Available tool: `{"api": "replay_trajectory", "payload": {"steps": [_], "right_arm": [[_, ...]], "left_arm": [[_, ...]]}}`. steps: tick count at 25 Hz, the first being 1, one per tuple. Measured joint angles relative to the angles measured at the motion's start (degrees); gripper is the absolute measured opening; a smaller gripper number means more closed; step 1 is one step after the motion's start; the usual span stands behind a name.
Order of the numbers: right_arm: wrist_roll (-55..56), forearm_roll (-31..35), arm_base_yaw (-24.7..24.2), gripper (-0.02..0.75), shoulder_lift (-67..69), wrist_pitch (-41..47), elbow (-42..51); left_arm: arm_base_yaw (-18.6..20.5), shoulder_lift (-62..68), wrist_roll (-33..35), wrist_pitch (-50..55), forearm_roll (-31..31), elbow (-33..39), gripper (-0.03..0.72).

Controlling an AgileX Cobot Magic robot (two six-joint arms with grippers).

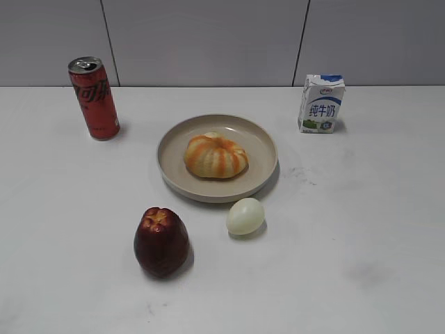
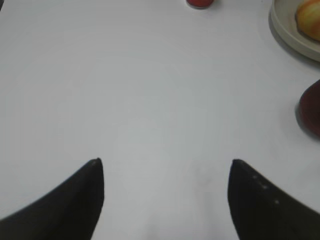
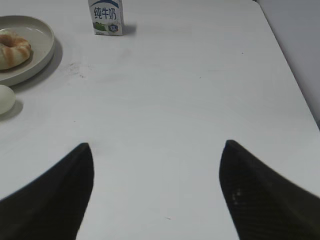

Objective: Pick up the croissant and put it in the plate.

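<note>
The left hand (image 2: 165,200) is hanging over bare surface (image 2: 150,100) with its two dark fingers spread wide and nothing between them, and the right hand (image 3: 157,192) is doing the same on its own side, released and empty. Neither is showing in the exterior view, so both are sitting well back from the objects. Out from the left hand, the dark red apple (image 2: 312,110) is peeking in at the right edge of its view, with the foot of the red can (image 2: 200,2) at the top. Out from the right hand, the pale egg (image 3: 5,99) is lying near the left edge and the milk carton (image 3: 106,16) is standing farther off. Beyond these, the croissant (image 1: 216,155) is resting inside the plate (image 1: 261,139), near its middle and clear of the rim, while the egg is sitting just outside the plate's near edge. Judging from this, the placing is looking done: the croissant is already in the plate, nothing is being held, and no further step appears to be left.
</note>
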Motion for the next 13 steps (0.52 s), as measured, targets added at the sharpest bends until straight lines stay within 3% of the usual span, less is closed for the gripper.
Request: {"api": "replay_trajectory", "payload": {"steps": [6, 13], "right_arm": [[0.0, 0.0, 0.0, 0.593, 0.0, 0.0, 0.0], [0.0, 0.07, 0.0, 0.593, 0.0, 0.0, 0.0]], "left_arm": [[3.42, -9.87, 0.0, -0.05, -0.05, 0.0, 0.466], [3.71, -14.4, 0.0, -0.05, -0.28, 0.04, 0.424]]}}
